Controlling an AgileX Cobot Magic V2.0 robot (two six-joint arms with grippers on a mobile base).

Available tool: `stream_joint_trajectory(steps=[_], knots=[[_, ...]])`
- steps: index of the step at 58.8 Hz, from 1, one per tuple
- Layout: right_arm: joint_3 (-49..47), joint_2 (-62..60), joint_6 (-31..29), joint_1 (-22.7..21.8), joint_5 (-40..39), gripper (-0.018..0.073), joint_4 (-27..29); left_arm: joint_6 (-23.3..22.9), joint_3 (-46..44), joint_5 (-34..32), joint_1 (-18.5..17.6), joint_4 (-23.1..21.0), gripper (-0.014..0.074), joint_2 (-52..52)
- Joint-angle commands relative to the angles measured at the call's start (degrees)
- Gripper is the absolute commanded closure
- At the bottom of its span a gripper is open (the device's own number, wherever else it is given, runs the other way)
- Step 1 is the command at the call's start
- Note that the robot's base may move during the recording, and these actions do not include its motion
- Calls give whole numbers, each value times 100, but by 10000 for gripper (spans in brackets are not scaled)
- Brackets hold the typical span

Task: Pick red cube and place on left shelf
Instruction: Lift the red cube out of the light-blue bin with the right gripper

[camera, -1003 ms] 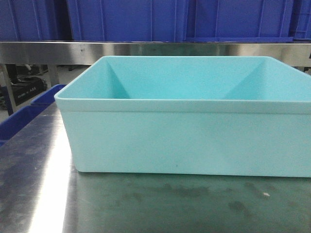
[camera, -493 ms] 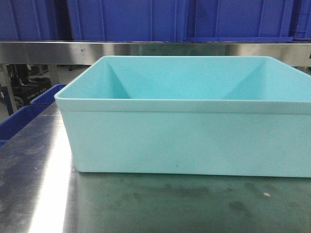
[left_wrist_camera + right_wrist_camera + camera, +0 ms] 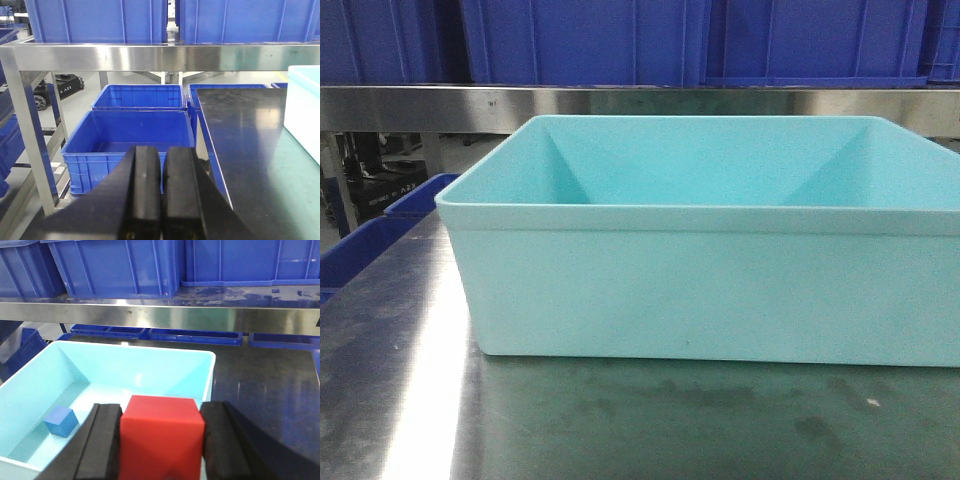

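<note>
- Fingers (image 3: 102,445) of the right gripper (image 3: 161,412) are spread only as wide as the red cube (image 3: 162,435) and clamp it on its two side faces
- Fingers (image 3: 147,190) of the left gripper (image 3: 163,155) are pressed together with nothing between them
- The cube sits between the right pads, above the near part of the teal bin (image 3: 150,354); a small blue cube (image 3: 60,421) lies on the bin floor, below and left of the pads
- Progress, as I judge it: the pick looks done, the carry and the release are left
- The left shelf (image 3: 150,315), with blue crates (image 3: 115,265) on it, lies beyond the fingertips, well apart
- The cube has no long axis; it sits square in the grip, side faces flat to the pads, one face up, one towards the wrist camera
</note>
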Motion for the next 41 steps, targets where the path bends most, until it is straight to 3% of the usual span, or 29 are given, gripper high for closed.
stream_joint_trajectory(steps=[1,41], knots=[[-165,17,-33,-27,-500,494,-53,-5,132,-503,-23,-17,495,-82],[-165,17,-33,-27,-500,494,-53,-5,132,-503,-23,-54,495,-82]])
